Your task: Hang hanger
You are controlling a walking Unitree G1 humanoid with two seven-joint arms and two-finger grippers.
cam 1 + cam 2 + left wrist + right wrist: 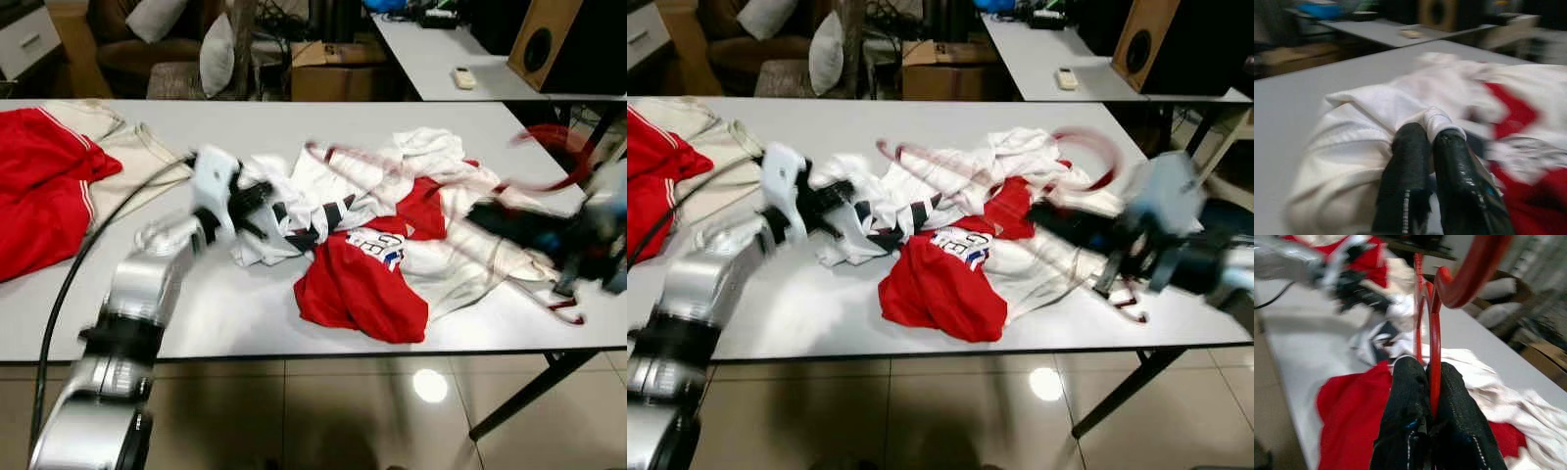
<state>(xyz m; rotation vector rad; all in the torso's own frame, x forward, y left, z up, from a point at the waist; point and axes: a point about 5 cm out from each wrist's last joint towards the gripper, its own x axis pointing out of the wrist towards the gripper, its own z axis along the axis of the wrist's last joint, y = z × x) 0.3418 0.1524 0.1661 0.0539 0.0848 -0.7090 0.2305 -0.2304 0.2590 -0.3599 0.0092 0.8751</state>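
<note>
Red plastic runs up between the fingers of our right gripper: they are clamped tight on the red hanger, whose hook curls over beyond the fingertips. From the head views that hanger sits blurred above the far side of the clothes heap, with the gripper at the heap's right edge.

Our left gripper has its fingers pinched narrow on a fold of the white garment, the cloth bunching just past the tips and spreading away to either side of them.

We judge this to be the dressing step: one hand holds the shirt, the other the hanger, and the two are not yet joined. The next move calls for bringing the hanger's arm to the garment's opening while the left fingers keep the cloth lifted off the white table.

On the red shirt beside the white one there is a patch of printed lettering, too blurred to read.
</note>
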